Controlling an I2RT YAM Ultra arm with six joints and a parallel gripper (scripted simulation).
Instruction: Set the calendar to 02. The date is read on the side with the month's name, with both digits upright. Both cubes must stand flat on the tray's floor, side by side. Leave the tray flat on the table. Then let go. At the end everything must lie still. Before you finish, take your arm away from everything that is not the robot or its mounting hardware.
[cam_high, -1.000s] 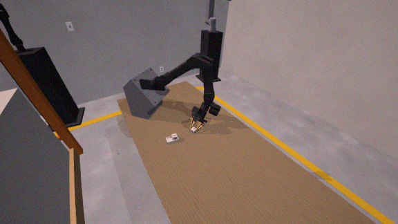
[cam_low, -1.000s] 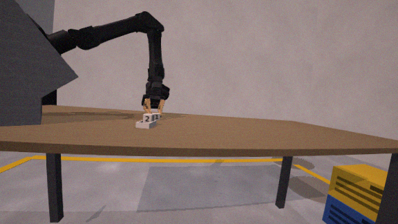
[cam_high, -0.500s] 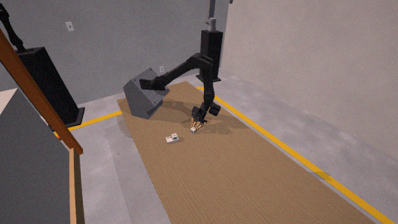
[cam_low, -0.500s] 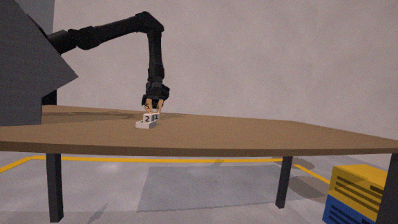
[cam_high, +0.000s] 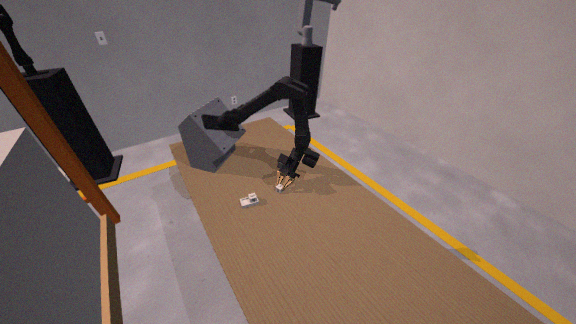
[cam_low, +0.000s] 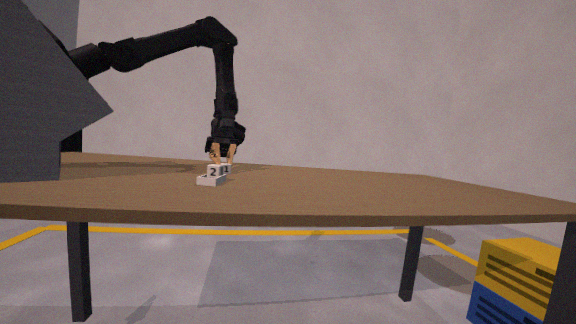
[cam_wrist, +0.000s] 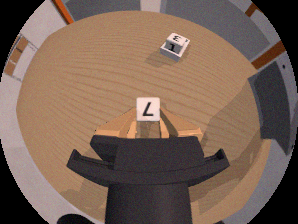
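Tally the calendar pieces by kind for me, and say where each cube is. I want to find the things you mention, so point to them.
White plastic-looking tray (cam_high: 244, 203) (cam_low: 209, 182) (cam_wrist: 171, 55): 1
White numbered cube in the tray (cam_high: 253, 197) (cam_low: 214, 171) (cam_wrist: 176, 39): 1
White numbered cube outside the tray, at the gripper jaws: 1
Total: 3 pieces, 2 of them cubes.

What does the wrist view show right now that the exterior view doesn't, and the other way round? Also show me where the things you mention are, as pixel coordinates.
Only wrist: a 7 atop the loose cube (cam_wrist: 148, 109) (cam_low: 226, 169), plus a 3 and a 1 on the tray cube (cam_wrist: 177, 37) (cam_low: 214, 171).

Only exterior: the tray cube's 2, the loose cube's 1, the table legs (cam_low: 79, 270), and a yellow box (cam_low: 515, 250) above a blue one.

Both: the wooden table (cam_wrist: 75, 75) (cam_low: 350, 195), the white tray (cam_wrist: 172, 55) (cam_low: 205, 180) holding one cube, and the loose cube outside it at the gripper (cam_wrist: 147, 110) (cam_low: 223, 162).
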